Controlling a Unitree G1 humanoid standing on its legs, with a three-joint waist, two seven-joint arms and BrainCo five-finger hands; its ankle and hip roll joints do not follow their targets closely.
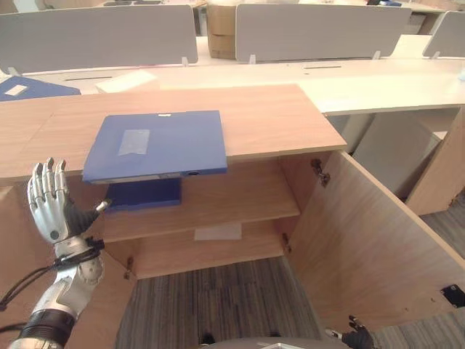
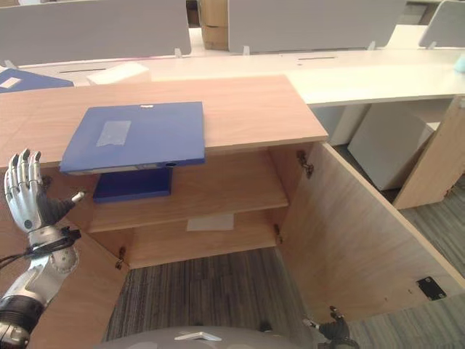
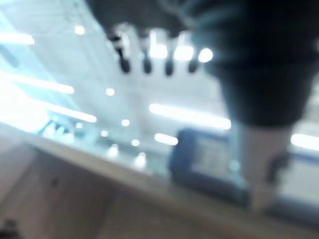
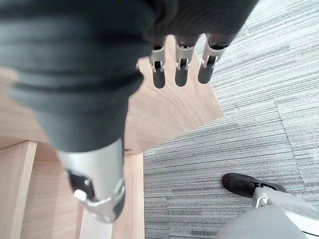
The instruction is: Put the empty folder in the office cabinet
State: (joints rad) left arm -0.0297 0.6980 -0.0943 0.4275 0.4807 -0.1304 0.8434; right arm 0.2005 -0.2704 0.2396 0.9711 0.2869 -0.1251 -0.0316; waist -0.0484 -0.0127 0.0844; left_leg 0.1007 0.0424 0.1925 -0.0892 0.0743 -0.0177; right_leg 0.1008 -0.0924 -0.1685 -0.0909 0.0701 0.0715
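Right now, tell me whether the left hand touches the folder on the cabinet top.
Apart. In the left eye view the left hand, fingers straight, is raised beside the folder, with bare wood between them.

Blue folder [image 1: 144, 195] on upper shelf [image 1: 240, 196]

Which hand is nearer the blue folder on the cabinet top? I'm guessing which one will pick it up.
The left. The left hand, fingers straight, is raised just beside the blue folder, near its overhanging corner. The right hand hangs low by the open cabinet door, far from it.
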